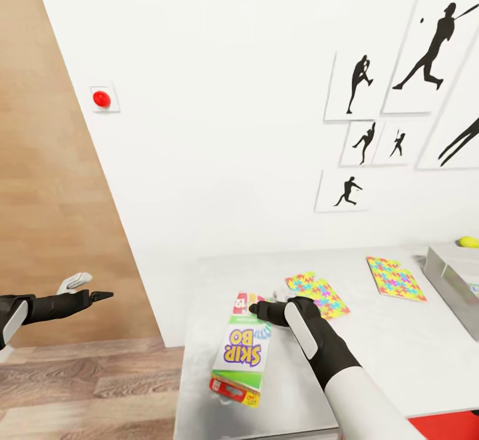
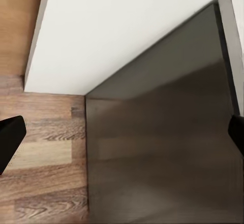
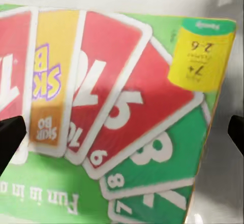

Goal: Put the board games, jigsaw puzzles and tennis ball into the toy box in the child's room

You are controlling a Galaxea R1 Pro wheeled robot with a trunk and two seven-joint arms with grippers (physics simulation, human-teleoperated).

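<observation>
I see the table (image 1: 399,353) across the lower right of the head view, pale top against the white wall; its dark side panel (image 2: 162,148) shows in the left wrist view above the wood floor (image 2: 46,183); the toy box (image 1: 456,280) sits at the table's far right edge, the tennis ball (image 1: 469,242) at its back rim; whether it is inside or behind, I cannot tell. The SKIP BO board game (image 1: 241,353) lies flat near the table's left edge; two jigsaw puzzles lie flat farther in, one (image 1: 318,294) just beyond my right gripper, the other (image 1: 395,279) near the toy box. Right gripper (image 1: 256,308) hovers over the game's far end; fingers spread wide, nothing between them; the card art (image 3: 117,112) is close below. Left gripper (image 1: 100,295) hangs over the floor off the table's left; fingers parted, empty.
</observation>
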